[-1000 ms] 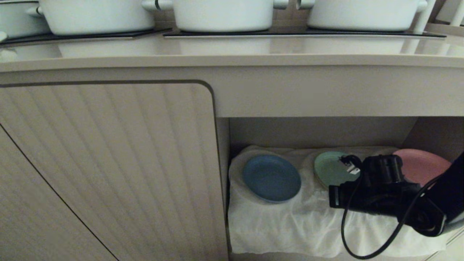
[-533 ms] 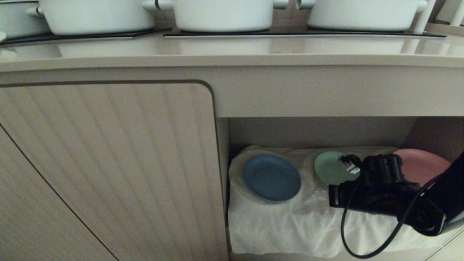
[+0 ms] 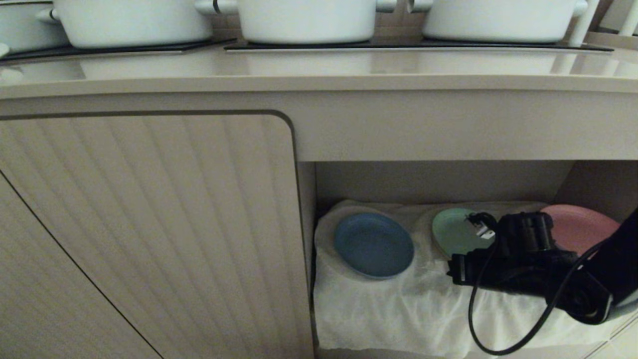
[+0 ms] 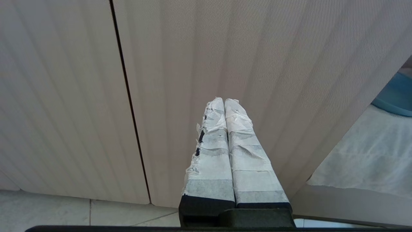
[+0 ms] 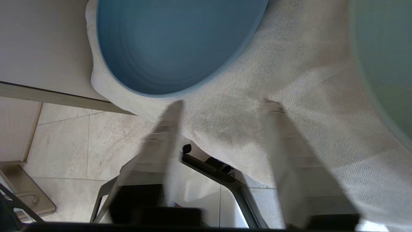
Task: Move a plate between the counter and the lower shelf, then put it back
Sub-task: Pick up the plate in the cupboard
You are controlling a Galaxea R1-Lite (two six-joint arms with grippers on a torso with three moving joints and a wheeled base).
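Note:
The light-blue plate (image 3: 374,244) lies flat on the white cloth of the lower shelf (image 3: 398,314), at its left end. My right gripper (image 5: 223,104) hovers over the cloth just right of the plate (image 5: 173,42), pointing at it. Its two fingers stand apart with only cloth between them, short of the plate's rim. In the head view the right arm (image 3: 523,264) reaches into the recess from the right. My left gripper (image 4: 225,100) is shut and empty in front of the ribbed cabinet door (image 4: 193,64). The beige counter (image 3: 319,70) runs above.
A green plate (image 3: 451,232) and a pink plate (image 3: 583,227) lie further right on the shelf cloth, partly behind my right arm. White pots (image 3: 306,20) stand on black cooktop panels at the counter's back. The closed ribbed door (image 3: 149,224) is left of the recess.
My right gripper's fingers have spread apart from shut. The arm has hardly moved, and the blue plate lies where it was.

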